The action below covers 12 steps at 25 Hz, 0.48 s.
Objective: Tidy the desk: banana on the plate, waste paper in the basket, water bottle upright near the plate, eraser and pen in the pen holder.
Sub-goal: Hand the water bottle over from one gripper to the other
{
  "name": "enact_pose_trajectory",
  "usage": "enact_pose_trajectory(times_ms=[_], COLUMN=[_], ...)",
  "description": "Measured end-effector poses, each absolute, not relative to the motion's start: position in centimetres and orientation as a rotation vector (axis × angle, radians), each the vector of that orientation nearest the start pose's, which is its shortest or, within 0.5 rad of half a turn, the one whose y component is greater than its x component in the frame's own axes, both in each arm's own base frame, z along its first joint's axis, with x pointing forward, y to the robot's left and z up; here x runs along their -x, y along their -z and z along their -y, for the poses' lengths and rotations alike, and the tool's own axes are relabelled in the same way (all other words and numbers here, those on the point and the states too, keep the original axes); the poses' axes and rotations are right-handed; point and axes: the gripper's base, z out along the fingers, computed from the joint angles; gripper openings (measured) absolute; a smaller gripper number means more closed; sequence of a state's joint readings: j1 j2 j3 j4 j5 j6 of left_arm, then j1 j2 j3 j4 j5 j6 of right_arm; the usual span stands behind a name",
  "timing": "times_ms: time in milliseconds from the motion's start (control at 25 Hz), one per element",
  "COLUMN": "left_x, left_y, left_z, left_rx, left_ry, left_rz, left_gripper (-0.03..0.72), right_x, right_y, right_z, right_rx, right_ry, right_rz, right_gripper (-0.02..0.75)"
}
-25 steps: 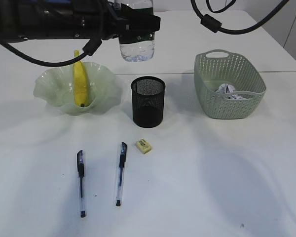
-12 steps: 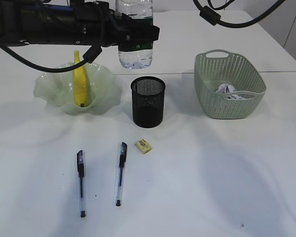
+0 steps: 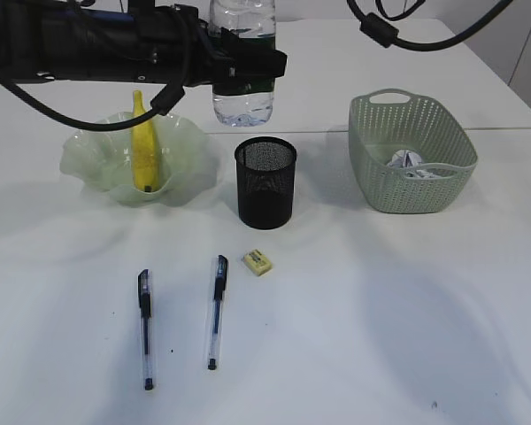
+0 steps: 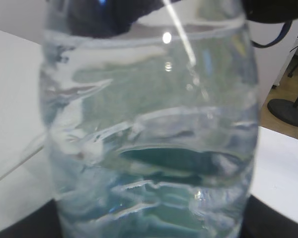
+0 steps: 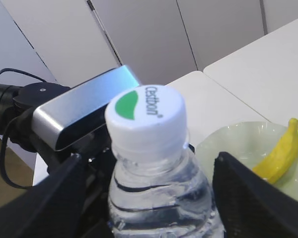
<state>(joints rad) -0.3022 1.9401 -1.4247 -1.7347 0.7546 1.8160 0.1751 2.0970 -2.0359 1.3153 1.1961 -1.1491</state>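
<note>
The water bottle (image 3: 243, 97) hangs upright in the air behind the pen holder (image 3: 265, 181), with my left gripper (image 3: 248, 64) shut on its labelled middle. In the left wrist view the bottle (image 4: 149, 124) fills the picture between the jaws (image 4: 151, 223). My right gripper (image 5: 154, 198) stands open around the bottle's shoulders below the white cap (image 5: 146, 116), its fingers apart from the plastic. The banana (image 3: 144, 150) lies in the plate (image 3: 190, 146). The waste paper (image 3: 411, 166) sits in the basket (image 3: 411, 190). The eraser (image 3: 257, 262) and two pens (image 3: 145, 328) (image 3: 216, 310) lie on the desk (image 3: 380, 310).
The left arm stretches across the upper left, above the plate. Black cables hang at the top right. A second white table surface lies behind the desk's far edge.
The bottle in my left gripper has come down a little behind the pen holder. Everything on the desk has stayed put.
</note>
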Motion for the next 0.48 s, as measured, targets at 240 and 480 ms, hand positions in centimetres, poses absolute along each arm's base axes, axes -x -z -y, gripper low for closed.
enact_pose_trajectory(times_ms=[240, 480], left_x=[-40.31, -40.4], left_y=[-27.3, -27.62], left_z=[18.86, 18.87], left_rx=[-0.808, -0.81], left_ry=[0.867, 0.865], left_rz=[-1.669, -1.658], left_gripper=[0.377, 0.377], right_x=[-43.78, -43.79], right_y=[-35.45, -35.08], right_z=[-16.0, -15.9], right_rx=[0.995, 1.017], right_ry=[-1.128, -1.097], right_rz=[-1.713, -1.748], right_gripper=[0.591, 0.591])
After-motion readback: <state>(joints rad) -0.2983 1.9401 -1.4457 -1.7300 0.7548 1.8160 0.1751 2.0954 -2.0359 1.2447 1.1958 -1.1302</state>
